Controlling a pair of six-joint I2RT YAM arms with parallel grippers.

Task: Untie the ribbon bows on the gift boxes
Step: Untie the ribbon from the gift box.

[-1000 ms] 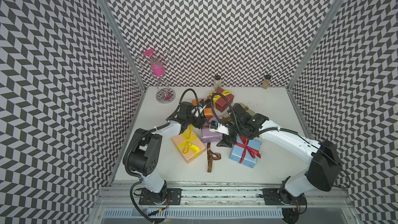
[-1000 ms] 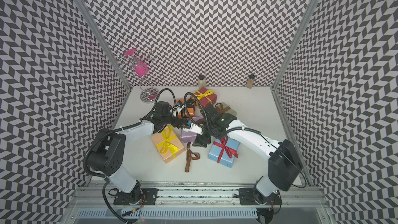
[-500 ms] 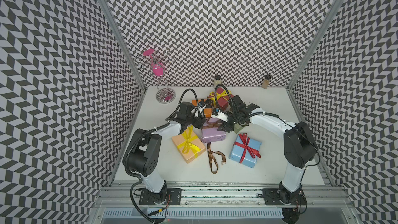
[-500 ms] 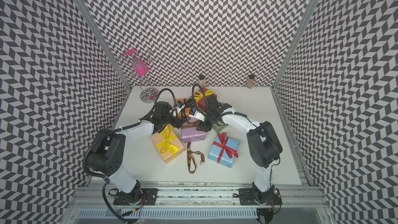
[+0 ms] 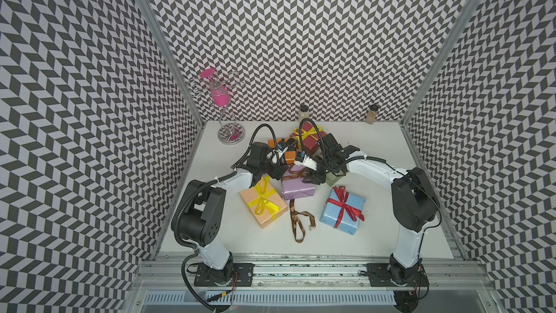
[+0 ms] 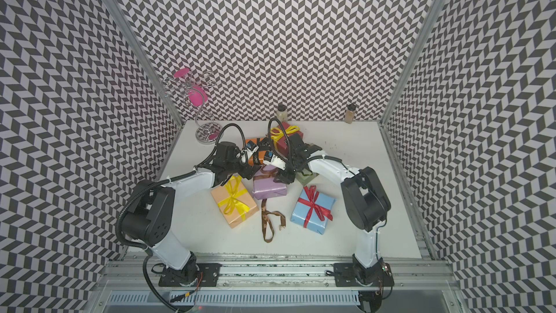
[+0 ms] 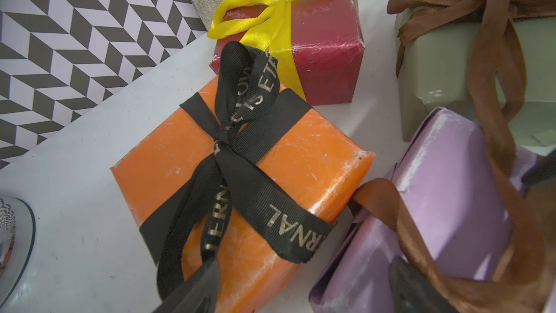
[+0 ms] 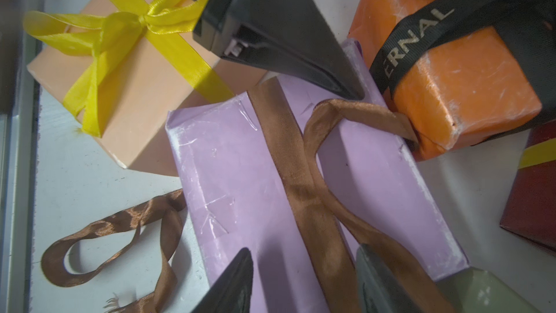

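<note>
The brown ribbon is now pulled loose, its tail left on the table mid-frame below the lilac box; that bow is judged done. The right end effector is brought back above it, half open, empty; the left end effector is held wide, empty.

On the table gift boxes cluster; jars behind; loose ribbon in front.
</note>
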